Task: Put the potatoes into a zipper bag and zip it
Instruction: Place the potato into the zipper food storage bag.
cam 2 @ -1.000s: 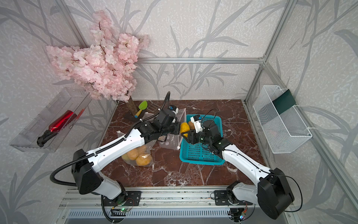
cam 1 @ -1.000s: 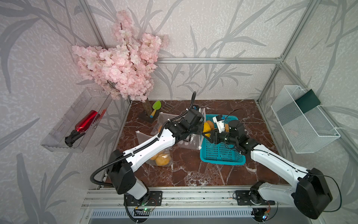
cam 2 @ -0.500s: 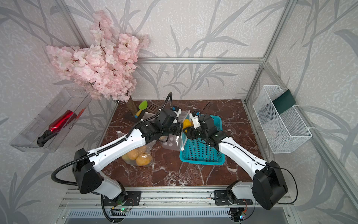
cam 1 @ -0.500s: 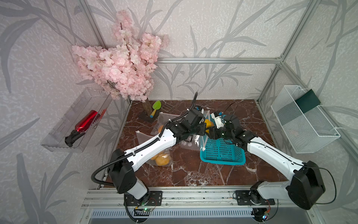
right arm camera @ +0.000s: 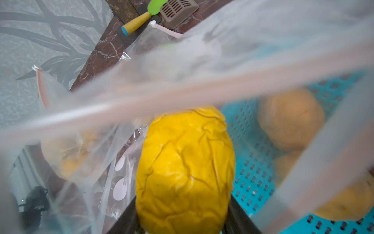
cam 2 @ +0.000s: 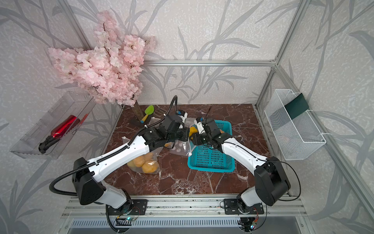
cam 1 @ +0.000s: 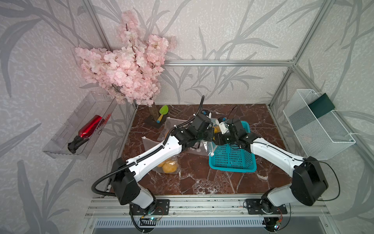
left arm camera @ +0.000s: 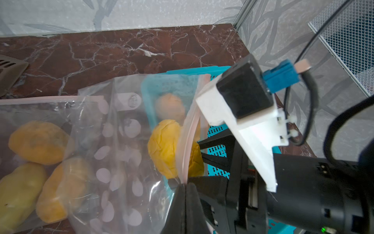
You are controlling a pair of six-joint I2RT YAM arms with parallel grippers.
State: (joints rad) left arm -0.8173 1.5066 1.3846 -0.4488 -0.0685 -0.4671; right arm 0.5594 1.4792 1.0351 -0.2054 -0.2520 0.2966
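Near the middle of the tabletop (cam 1: 202, 182), the left gripper (left arm camera: 184, 185) has its fingers pressed together on the pink zip strip (left arm camera: 187, 141) of a clear zipper bag (left arm camera: 125, 145) and holds that edge raised beside the left rim of the teal basket (cam 1: 232, 162). The right gripper (right arm camera: 182, 202) faces it from over the basket. Its fingers hug both sides of a wrinkled yellow potato (right arm camera: 185, 168), which sits at the bag's mouth with the strip draped across it. More potatoes (right arm camera: 291, 119), tan ones, lie in the basket's far part and show through the plastic. A second clear bag (cam 2: 145, 162) rests on the tabletop toward its left edge, under the left arm, with several yellow potatoes inside. The basket stands right of the middle of the tabletop.
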